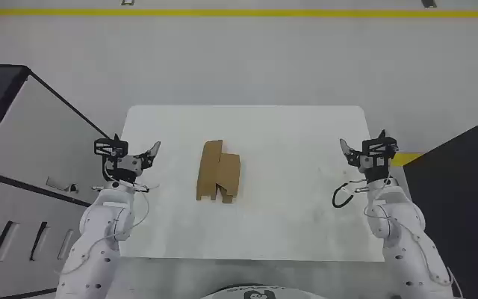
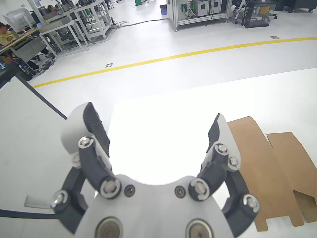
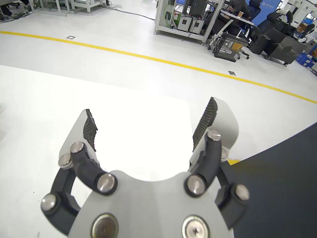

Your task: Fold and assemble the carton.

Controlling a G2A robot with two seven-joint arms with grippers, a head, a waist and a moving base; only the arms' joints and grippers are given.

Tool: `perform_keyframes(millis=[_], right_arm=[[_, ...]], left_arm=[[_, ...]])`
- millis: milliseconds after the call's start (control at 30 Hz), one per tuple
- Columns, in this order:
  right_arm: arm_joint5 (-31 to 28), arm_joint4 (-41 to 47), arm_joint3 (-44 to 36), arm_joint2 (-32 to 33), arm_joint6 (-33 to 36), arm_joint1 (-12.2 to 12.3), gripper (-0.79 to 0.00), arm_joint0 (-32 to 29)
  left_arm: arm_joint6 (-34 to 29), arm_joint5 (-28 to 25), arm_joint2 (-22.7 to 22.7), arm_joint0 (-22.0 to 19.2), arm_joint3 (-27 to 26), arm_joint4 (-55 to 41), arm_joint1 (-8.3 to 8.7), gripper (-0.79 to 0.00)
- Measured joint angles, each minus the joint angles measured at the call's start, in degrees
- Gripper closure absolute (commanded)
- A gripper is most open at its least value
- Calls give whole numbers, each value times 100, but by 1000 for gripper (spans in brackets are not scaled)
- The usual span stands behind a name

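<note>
We see the carton point(image 1: 218, 172) lying flat on the white tabletop point(image 1: 299, 134), a little left of centre in the top view. It is brown cardboard, still flattened. Two panels sit side by side; the left one reaches further toward the top of the frame, and there are notched flaps along the lower edge.

The left gripper point(image 1: 125, 149) sits at the left edge of the tabletop, well apart from the carton, with its fingers spread wide. In the left wrist view we look past this gripper point(image 2: 153, 115) at bare white surface between its dark ribbed pads point(image 2: 95, 125), and the carton point(image 2: 260, 164) lies in the lower right of that frame, beside the nearer finger.

The right gripper point(image 1: 366, 146) sits at the right edge of the tabletop, also well apart from the carton and likewise spread open. In the right wrist view its fingers point(image 3: 215, 120) frame the tabletop's far corner, and the gripper point(image 3: 149, 107) touches nothing.

A yellow line point(image 1: 239, 11) runs across the floor beyond the tabletop.
</note>
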Motion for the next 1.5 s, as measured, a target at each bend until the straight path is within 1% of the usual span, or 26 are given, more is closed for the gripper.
perform_keyframes(millis=[333, 433, 567, 700, 967, 1033, 1133, 1167, 1267, 1367, 1500], right_arm=[[0, 0, 0, 0, 0, 0, -785, 0], [0, 0, 0, 0, 0, 0, -785, 0], [0, 0, 0, 0, 0, 0, -785, 0], [0, 0, 0, 0, 0, 0, -785, 0], [0, 0, 0, 0, 0, 0, -785, 0], [0, 0, 0, 0, 0, 0, -785, 0], [0, 0, 0, 0, 0, 0, -785, 0], [0, 0, 0, 0, 0, 0, -785, 0], [0, 0, 0, 0, 0, 0, -785, 0], [0, 0, 0, 0, 0, 0, -785, 0], [0, 0, 0, 0, 0, 0, -785, 0]], left_arm=[[29, 7, -6, 8, -3, 39, 0, -785], [271, -135, 16, 175, -101, 194, 1, -785], [808, -354, 130, 522, -208, 339, -9, -785], [953, -416, 292, 808, -218, 650, -17, -785], [946, -341, 294, 823, -221, 723, -18, -785], [928, -367, 291, 810, -268, 814, 11, -785], [872, -392, 543, 873, -439, 1674, 22, -785], [808, -383, 650, 877, -495, 2115, 21, -785], [599, -238, 1013, 890, -547, 3030, 5, -785], [302, -67, 1402, 867, -518, 3641, -26, -785], [274, -42, 1462, 863, -513, 3740, -30, -785]])
